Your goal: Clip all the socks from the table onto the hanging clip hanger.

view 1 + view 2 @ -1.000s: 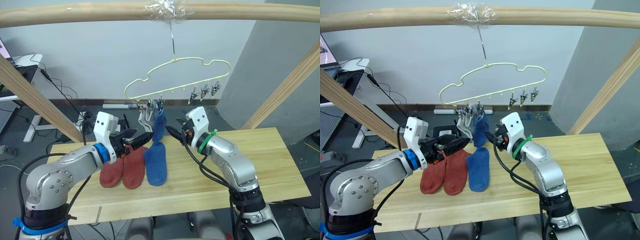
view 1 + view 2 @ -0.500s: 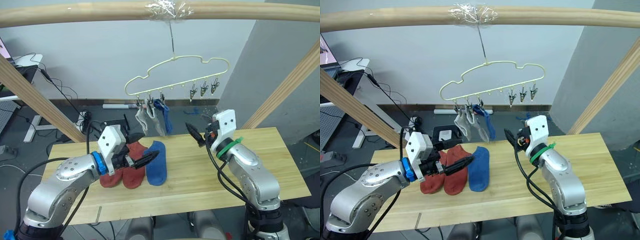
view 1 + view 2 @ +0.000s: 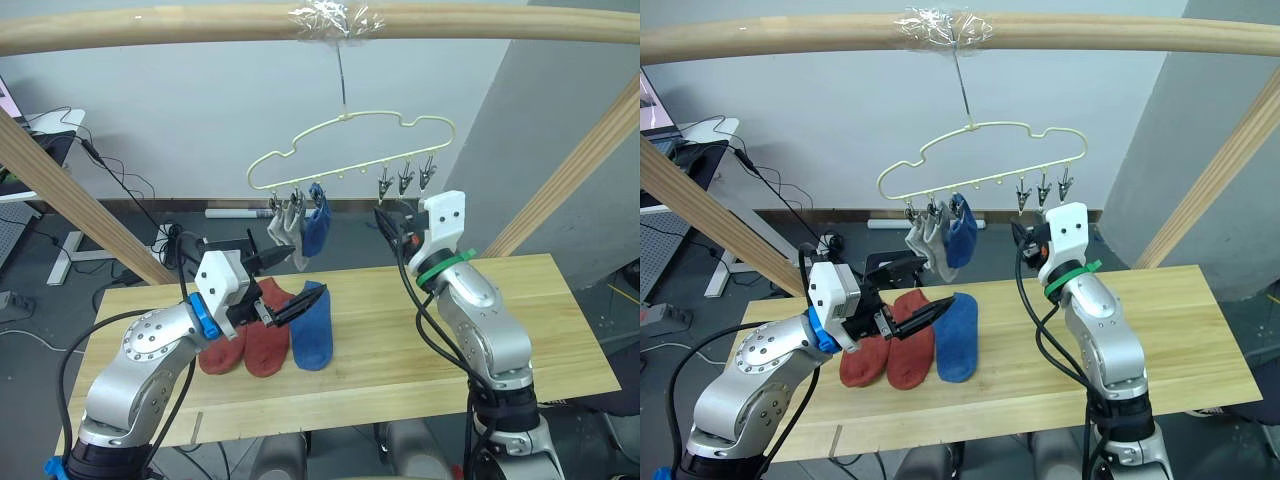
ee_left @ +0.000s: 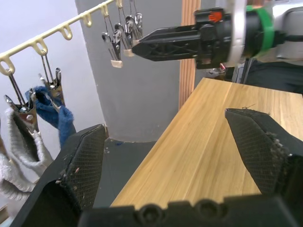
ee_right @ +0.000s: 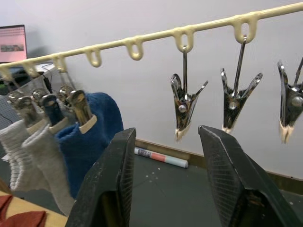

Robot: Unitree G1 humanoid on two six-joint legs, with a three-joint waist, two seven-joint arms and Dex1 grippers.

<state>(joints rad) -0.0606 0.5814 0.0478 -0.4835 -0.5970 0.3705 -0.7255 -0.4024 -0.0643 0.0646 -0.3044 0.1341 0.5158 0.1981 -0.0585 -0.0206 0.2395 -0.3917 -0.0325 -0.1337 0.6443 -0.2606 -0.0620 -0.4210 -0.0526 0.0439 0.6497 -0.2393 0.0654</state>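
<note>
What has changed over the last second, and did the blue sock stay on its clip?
The open right gripper pulled back from the clipped blue ankle sock and rose toward the three free dark metal clips of the pale yellow-green wire hanger. The open left gripper rose over the table. The blue sock, let go, hangs clipped beside the two grey socks. Two rust-red socks and one blue sock lie unmoved on the pale plank table.

Both end effectors point(image 3: 280, 283) point(image 3: 385, 222) agape, empty.
</note>
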